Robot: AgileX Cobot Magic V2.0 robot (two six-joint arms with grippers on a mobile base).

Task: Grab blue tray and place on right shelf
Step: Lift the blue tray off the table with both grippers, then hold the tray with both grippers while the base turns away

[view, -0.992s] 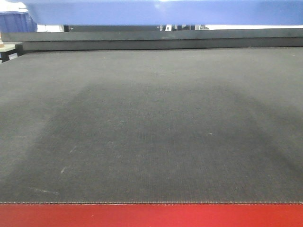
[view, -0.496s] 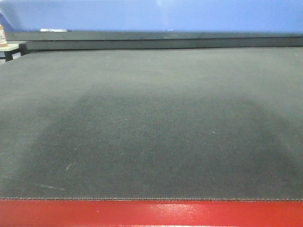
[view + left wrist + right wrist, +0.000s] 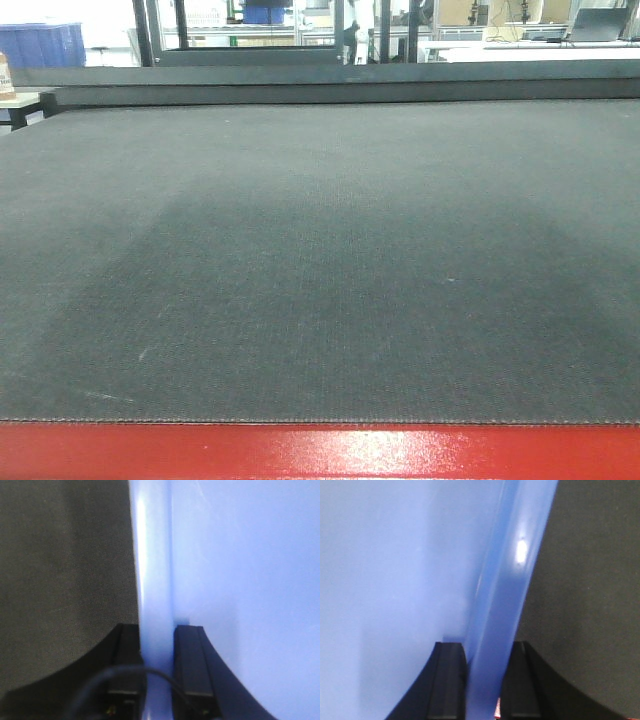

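The blue tray (image 3: 240, 580) is a glossy light-blue plastic that fills the right side of the left wrist view and the left side of the right wrist view (image 3: 385, 580). My left gripper (image 3: 156, 632) is shut on the tray's left rim, one black finger on each side. In the same way, my right gripper (image 3: 487, 647) is shut on the opposite rim. The dark mat lies below the tray in both wrist views. In the front view the tray and both grippers are out of view. The right shelf is out of view.
The red-framed table (image 3: 320, 452) with its dark mat (image 3: 320, 260) spreads across the front view. Behind it stand a deep blue bin (image 3: 42, 44) at the far left and metal racks (image 3: 260, 30) in the background.
The tray's blue underside covered the top of the front view earlier; it has now risen out of that view, uncovering the background racks.
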